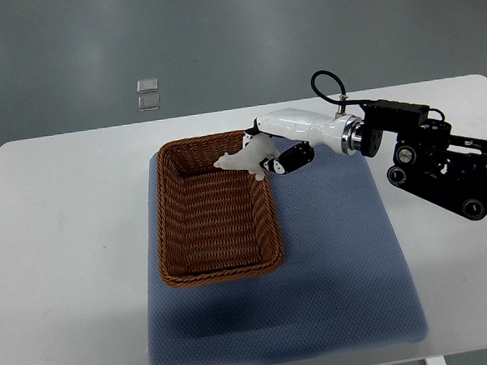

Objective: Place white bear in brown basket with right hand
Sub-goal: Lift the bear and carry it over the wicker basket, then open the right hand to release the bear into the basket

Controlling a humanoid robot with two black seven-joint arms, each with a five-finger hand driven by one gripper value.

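Note:
A small white bear (244, 160) hangs over the far right corner of the brown wicker basket (214, 208), its head pointing left over the basket's inside. My right hand (266, 152) reaches in from the right edge and is shut on the bear, black fingers (285, 162) curled beneath it, white palm above. The basket's inside holds nothing else. The left arm is out of the picture.
The basket sits on a blue-grey mat (332, 251) spread over a white table (64, 245). The right arm's black joints (443, 168) lie over the table's right side. Two small clear squares (147, 94) rest on the grey floor beyond the table.

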